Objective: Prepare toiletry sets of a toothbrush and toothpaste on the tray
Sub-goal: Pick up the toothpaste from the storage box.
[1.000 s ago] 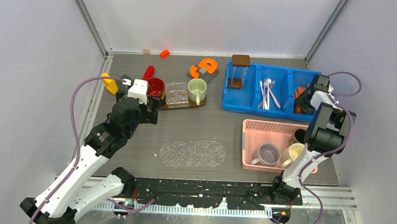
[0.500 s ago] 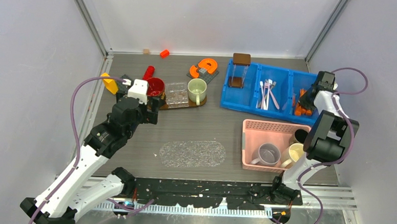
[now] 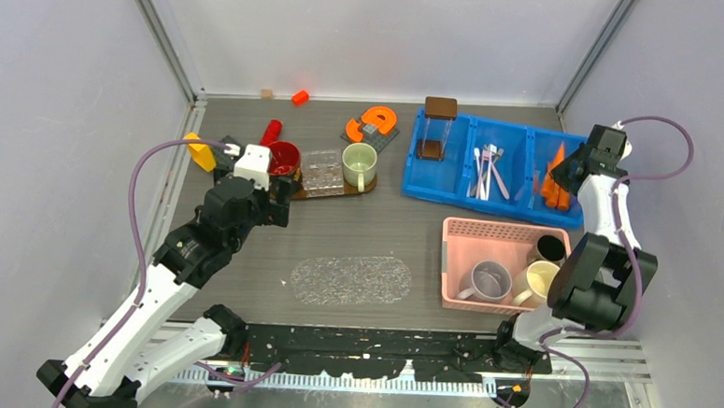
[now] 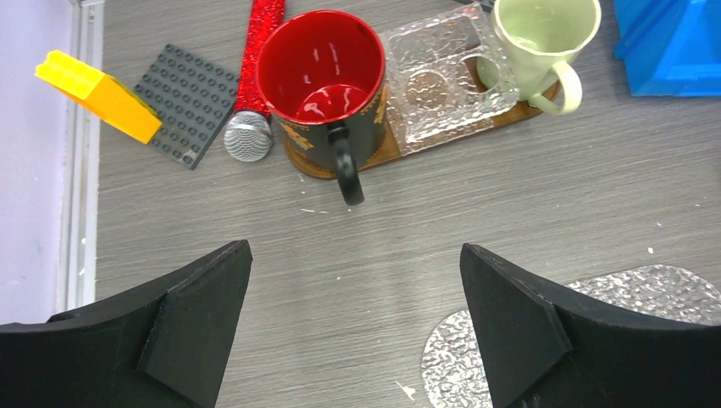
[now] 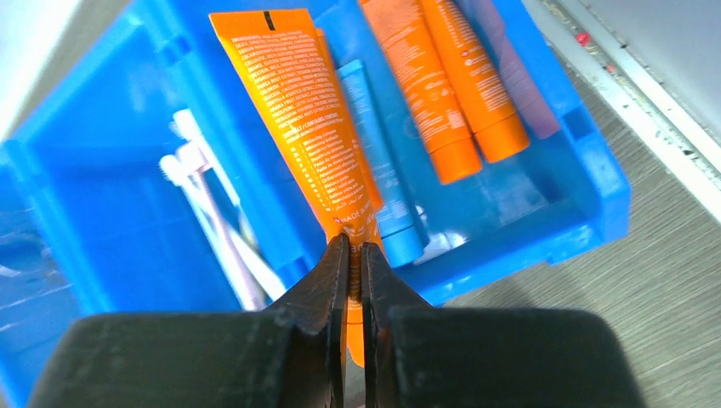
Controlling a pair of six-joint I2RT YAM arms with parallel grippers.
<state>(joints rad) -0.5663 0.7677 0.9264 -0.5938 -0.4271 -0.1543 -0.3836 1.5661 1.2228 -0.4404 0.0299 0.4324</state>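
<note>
Toothpaste (image 5: 298,110) hangs above the blue bin (image 5: 587,195), pinched at its narrow end by the tightly closed right claw (image 5: 357,255), probably so it can be carried clear. The left claw (image 4: 354,255) hovers wide open and empty over the worktop (image 4: 425,221).

Open tabletop (image 3: 385,229) between tray (image 4: 387,155) and pink basket (image 3: 497,233)

The narrow end of the orange tapered toothpaste tube (image 5: 298,110) vanishes between the closed jaws of the right tool (image 5: 355,248). The slim white and pale pink toothbrushes (image 5: 217,225) run out of sight behind that tool. In the left wrist view the blue plastic bin (image 4: 672,42) is cut by the upper right corner, and one jaw of the left tool (image 4: 355,251) covers part of the clear textured oval mat (image 4: 451,365).
</note>
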